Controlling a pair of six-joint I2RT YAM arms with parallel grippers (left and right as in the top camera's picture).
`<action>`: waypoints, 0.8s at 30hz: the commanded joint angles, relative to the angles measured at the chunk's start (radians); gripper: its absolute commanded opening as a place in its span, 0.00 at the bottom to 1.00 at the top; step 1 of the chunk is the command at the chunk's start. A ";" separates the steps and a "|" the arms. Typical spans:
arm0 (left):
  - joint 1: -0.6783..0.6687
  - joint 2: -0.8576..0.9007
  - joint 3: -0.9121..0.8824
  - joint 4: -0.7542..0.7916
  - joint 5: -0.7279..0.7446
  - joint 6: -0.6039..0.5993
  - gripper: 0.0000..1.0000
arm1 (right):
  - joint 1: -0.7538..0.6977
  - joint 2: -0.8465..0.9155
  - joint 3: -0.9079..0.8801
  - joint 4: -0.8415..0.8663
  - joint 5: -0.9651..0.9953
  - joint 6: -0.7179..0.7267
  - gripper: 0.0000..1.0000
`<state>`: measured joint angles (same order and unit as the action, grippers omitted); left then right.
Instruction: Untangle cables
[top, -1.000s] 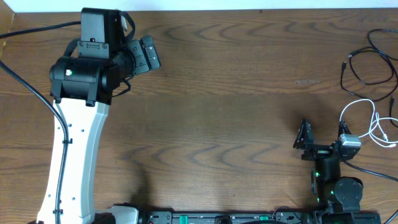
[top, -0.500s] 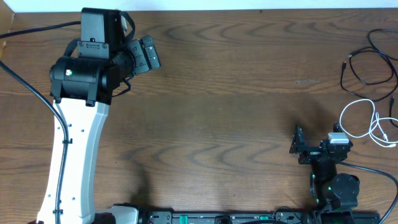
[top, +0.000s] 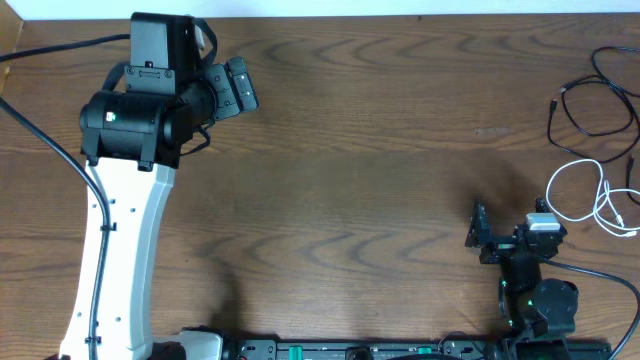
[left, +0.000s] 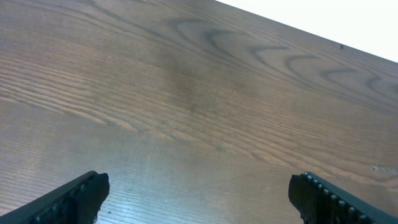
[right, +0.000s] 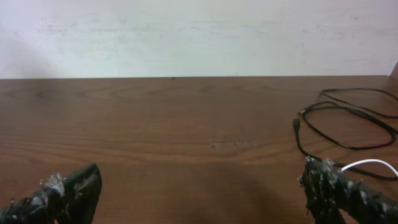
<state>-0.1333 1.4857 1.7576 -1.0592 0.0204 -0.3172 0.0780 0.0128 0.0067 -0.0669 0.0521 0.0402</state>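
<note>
The black cable (top: 590, 104) lies in loose loops at the table's far right edge. The white cable (top: 592, 196) lies coiled just below it, and both run off the right side of the frame. In the right wrist view the black cable (right: 346, 122) loops ahead on the right, and a bit of the white cable (right: 372, 164) shows beside the right finger. My right gripper (top: 510, 222) (right: 202, 190) is open and empty, low at the front, just left of the white cable. My left gripper (top: 233, 88) (left: 199, 194) is open and empty at the far left, over bare wood.
The left arm's white link (top: 122, 250) runs along the left side of the wooden table (top: 360, 160). Thicker black robot wires (top: 45, 130) trail at the far left. The table's back edge meets a white wall (right: 199, 31).
My right gripper shifted a little left and back from the white cable and turned slightly, then held still. The left arm and both cables have not moved.
</note>
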 joint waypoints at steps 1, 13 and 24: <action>0.002 0.011 -0.002 -0.003 -0.006 -0.001 0.98 | 0.008 -0.001 -0.001 -0.005 -0.008 -0.012 0.99; 0.002 -0.011 -0.003 -0.003 -0.006 -0.001 0.98 | 0.008 -0.001 -0.001 -0.005 -0.008 -0.012 0.99; 0.044 -0.256 -0.271 0.126 -0.067 0.021 0.98 | 0.008 -0.001 -0.001 -0.005 -0.008 -0.012 0.99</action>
<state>-0.1177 1.3327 1.6062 -1.0103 -0.0147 -0.3122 0.0780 0.0128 0.0067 -0.0673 0.0513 0.0402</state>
